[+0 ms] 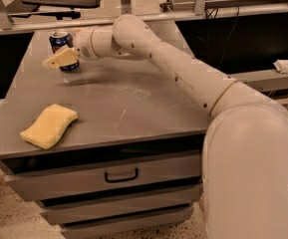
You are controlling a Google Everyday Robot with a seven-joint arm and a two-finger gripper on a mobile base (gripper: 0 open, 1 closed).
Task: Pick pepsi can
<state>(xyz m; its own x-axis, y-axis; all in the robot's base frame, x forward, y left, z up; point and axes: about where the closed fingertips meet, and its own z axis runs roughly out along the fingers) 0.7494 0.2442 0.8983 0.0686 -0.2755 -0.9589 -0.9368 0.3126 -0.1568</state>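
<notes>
Behind gripper, upright blue pepsi can

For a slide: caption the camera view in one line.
Tool in front of the pepsi can at the cabinet's far left; yellow sponge nearer the front.

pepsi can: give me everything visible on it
The pepsi can is small, blue and metal-looking, with a silver top and a red-white logo patch. It stands upright near the far left corner of the table. The gripper sits in front of its lower half, hiding most of it; contact cannot be confirmed.
</notes>
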